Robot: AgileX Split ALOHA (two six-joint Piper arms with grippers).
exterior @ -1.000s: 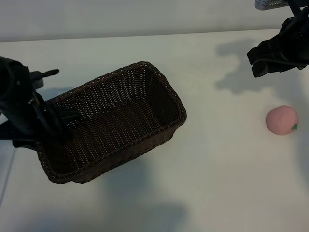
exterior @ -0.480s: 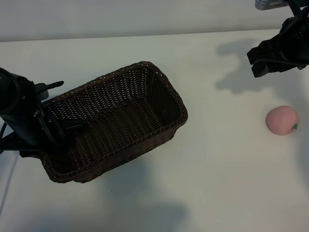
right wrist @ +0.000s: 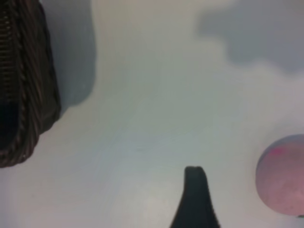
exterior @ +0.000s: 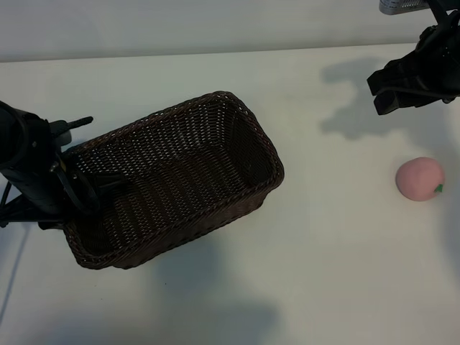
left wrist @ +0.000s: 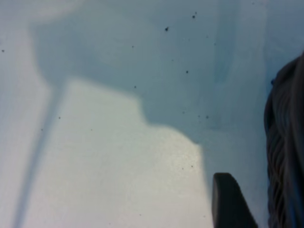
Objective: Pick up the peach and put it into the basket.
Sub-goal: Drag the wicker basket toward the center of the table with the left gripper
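Since the earlier frame the basket [exterior: 172, 180] has swung a little, its far right corner now sitting slightly further toward 3 o'clock, and the left gripper [exterior: 83, 190] at its 9 o'clock end has settled lower against the rim. One finger of that gripper reaches inside the basket and another stays outside the wall, so its jaws straddle the wicker rim; whether they are already clenched on it I cannot tell. On the white table [exterior: 323, 273] the peach [exterior: 420, 178] lies at 3 o'clock, well apart from the basket, its green leaf mark facing the lower right. At 1 o'clock the right gripper [exterior: 392, 90] hangs above the table, beyond the peach and not touching it, jaws released and holding nothing.
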